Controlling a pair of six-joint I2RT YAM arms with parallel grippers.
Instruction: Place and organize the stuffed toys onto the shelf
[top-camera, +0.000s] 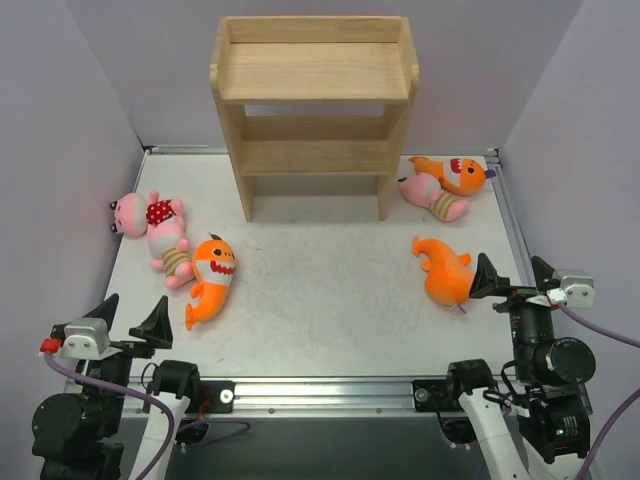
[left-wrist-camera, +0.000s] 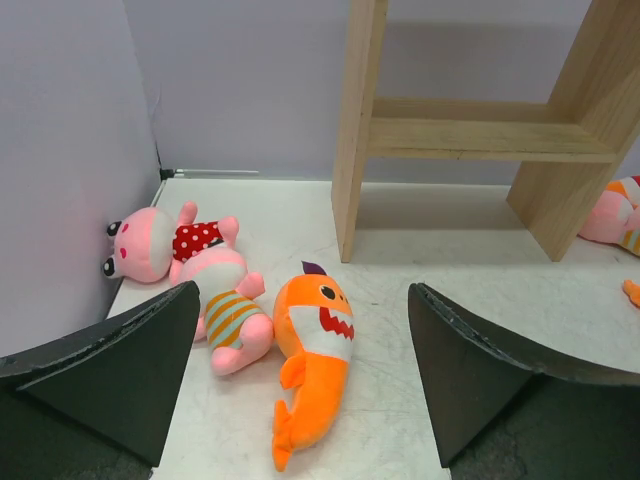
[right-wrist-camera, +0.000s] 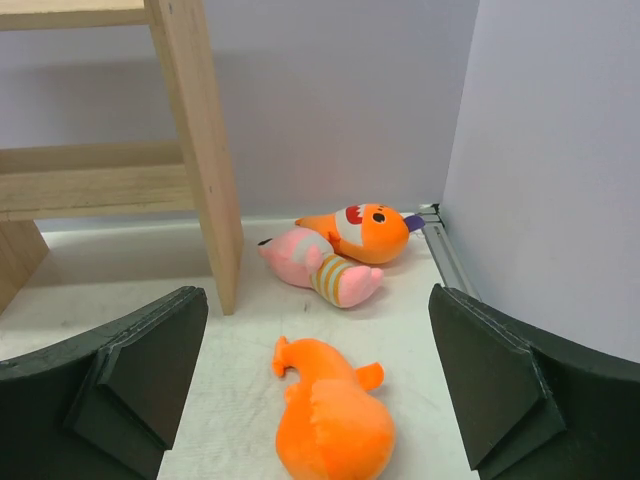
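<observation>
Toys on table beside shelf

A white table fills the middle of the top view, and a wooden shelf stands on it at upper centre. At the left lie a polka-dot doll, a striped doll touching it, and an orange fish just beside. At the upper right a second striped doll lies against a second fish, with a third fish alone below them.
</observation>
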